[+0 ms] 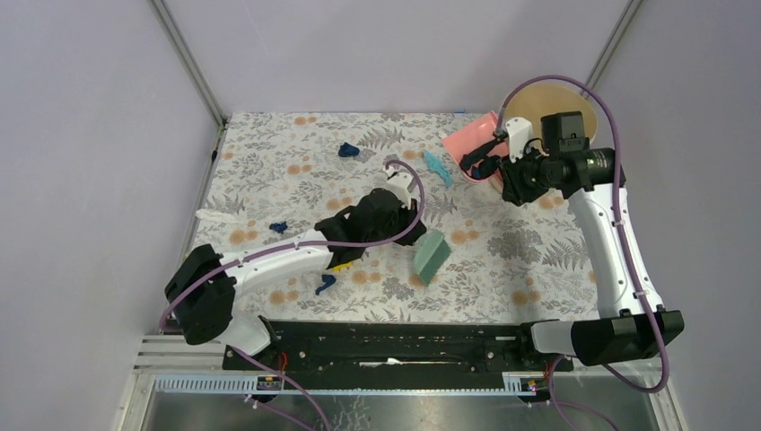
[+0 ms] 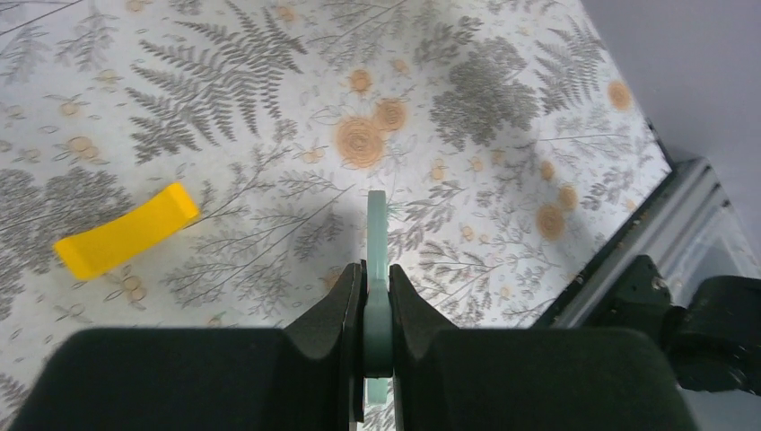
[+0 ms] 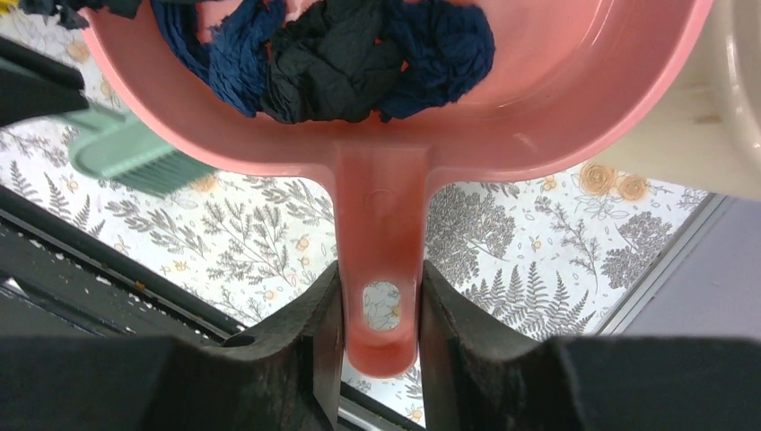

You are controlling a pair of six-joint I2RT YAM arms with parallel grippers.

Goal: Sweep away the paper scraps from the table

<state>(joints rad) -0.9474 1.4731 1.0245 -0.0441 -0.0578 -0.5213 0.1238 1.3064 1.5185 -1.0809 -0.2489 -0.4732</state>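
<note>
My left gripper (image 1: 406,233) is shut on the handle of a green brush (image 1: 432,255) over the middle of the table (image 1: 529,269). In the left wrist view its fingers (image 2: 350,301) clamp the thin green handle (image 2: 377,233). My right gripper (image 1: 494,162) is shut on the handle of a pink dustpan (image 1: 468,142), held at the back right. In the right wrist view the pan (image 3: 574,81) holds navy and black paper wads (image 3: 332,54). Loose scraps lie on the cloth: navy wads (image 1: 348,150) (image 1: 278,227) (image 1: 325,284), a teal strip (image 1: 437,166) and a white strip (image 1: 215,216).
A yellow curved piece (image 2: 126,231) lies on the cloth beside the left gripper; it shows under the left arm in the top view (image 1: 345,264). A round tan bucket (image 1: 549,108) stands at the back right corner behind the dustpan. A black rail (image 1: 395,341) runs along the near edge.
</note>
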